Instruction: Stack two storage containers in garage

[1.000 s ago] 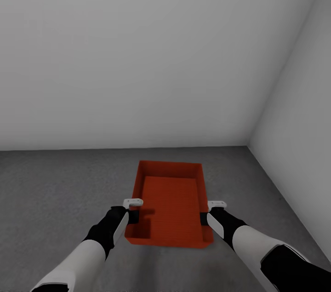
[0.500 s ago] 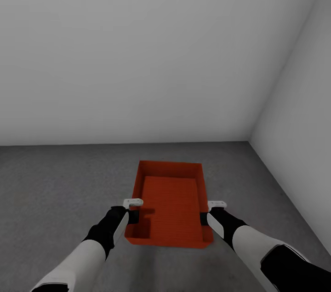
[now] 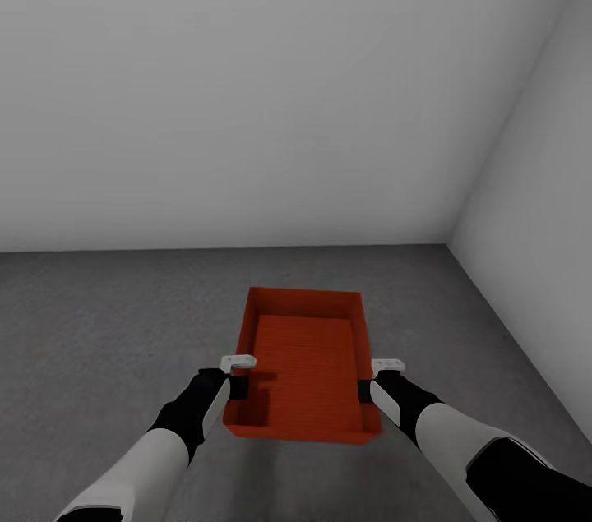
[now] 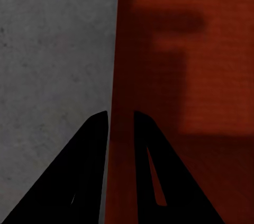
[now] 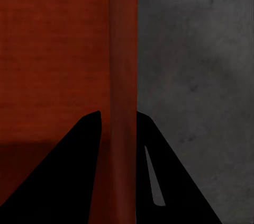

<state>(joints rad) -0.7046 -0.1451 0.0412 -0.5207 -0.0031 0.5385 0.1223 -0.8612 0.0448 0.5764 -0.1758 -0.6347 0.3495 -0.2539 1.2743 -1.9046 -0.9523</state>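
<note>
- The garage walls point(image 3: 247, 86) are plain grey-white; two of them meet in a corner at the far right of the head view.
- The floor point(image 3: 99, 316) is dark grey mottled concrete running to the foot of both walls. Whether the container rests on it or hangs just above it cannot be told.
- One storage container point(image 3: 306, 370), orange-red and open-topped, lies lengthwise away from the robot, nearer the right wall than the left edge of the floor in view. Its ribbed bottom is bare, with a dark shadow in the near left corner.
- Both arms reach forward and down, white forearms turning to black wrists, and converge on the container's near end. The right forearm is cut off at the picture's lower right edge, the left at the bottom edge.
- The left hand point(image 3: 239, 385) straddles the container's left long wall near the near corner. In the left wrist view its fingers point(image 4: 90, 176) sit one on each side of that thin wall, with grey floor point(image 4: 53, 65) outside and orange-red bin point(image 4: 185, 49) inside, clamped on the wall.
- The right hand point(image 3: 364, 389) grips the right long wall in the same way. In the right wrist view the wall's rounded rim point(image 5: 123, 75) runs up between the two dark fingers point(image 5: 74, 176), which press against it.
- The fingertips are mostly hidden by the walls in the head view.
</note>
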